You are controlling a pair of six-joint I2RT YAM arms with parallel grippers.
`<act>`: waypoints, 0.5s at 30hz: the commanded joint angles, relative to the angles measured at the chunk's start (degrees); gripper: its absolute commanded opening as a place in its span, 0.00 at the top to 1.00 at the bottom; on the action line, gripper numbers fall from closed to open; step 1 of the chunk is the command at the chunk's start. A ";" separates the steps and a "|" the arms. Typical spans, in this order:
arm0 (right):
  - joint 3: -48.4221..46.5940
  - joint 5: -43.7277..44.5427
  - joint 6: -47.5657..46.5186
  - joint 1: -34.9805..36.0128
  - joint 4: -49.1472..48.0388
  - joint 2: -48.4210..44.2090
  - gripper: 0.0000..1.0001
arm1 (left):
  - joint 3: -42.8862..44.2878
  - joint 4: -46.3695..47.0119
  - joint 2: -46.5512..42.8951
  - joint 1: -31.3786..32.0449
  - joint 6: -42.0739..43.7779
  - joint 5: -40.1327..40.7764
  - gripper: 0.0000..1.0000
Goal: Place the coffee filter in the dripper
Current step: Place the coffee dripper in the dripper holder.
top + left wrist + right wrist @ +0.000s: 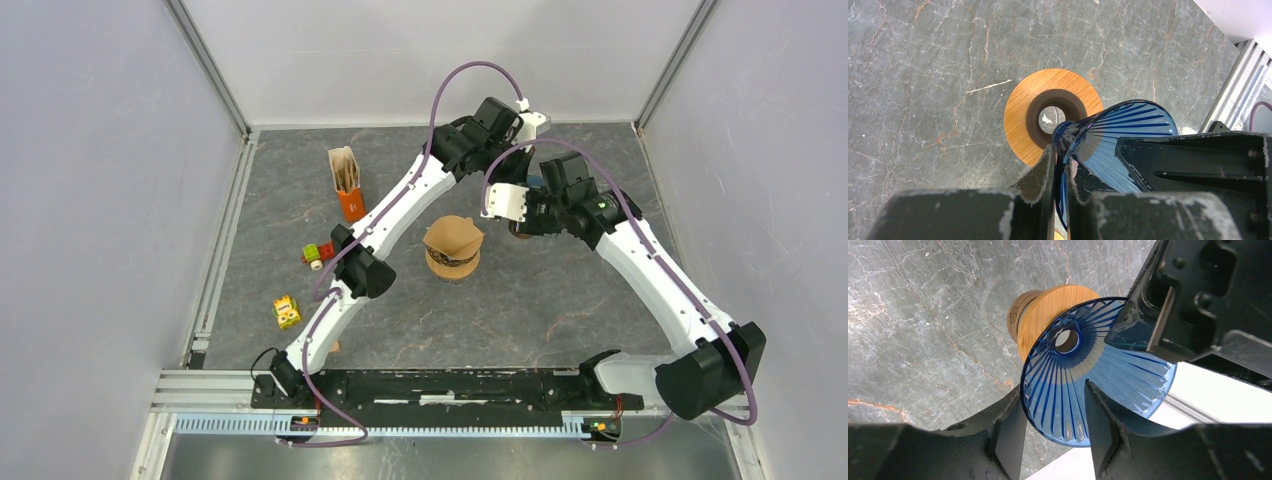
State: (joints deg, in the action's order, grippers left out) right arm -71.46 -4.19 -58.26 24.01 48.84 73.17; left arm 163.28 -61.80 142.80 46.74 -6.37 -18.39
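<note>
Blue glass dripper (1063,390) hangs tilted at the desk's far side, its rim clenched in the left gripper (1060,161). The right gripper (1053,407) straddles that rim, jaws apart. The filters (343,168) stand well left, nearer the left arm.

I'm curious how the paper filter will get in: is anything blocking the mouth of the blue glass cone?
Yes. The left gripper pinches the wall of the blue cone, one finger inside; the right gripper, open, straddles the rim elsewhere, one finger inside too. Nothing else sits in it.
</note>
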 commanded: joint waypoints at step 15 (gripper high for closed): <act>-2.11 1.70 -1.30 0.25 -2.62 2.11 0.88 | 2.92 3.30 -1.13 -0.51 -2.90 -3.68 0.98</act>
State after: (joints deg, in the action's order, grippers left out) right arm -71.48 -4.05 -60.64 24.80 48.62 74.74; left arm 163.35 -60.69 142.87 46.00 -6.42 -18.70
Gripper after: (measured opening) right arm 0.204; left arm 0.134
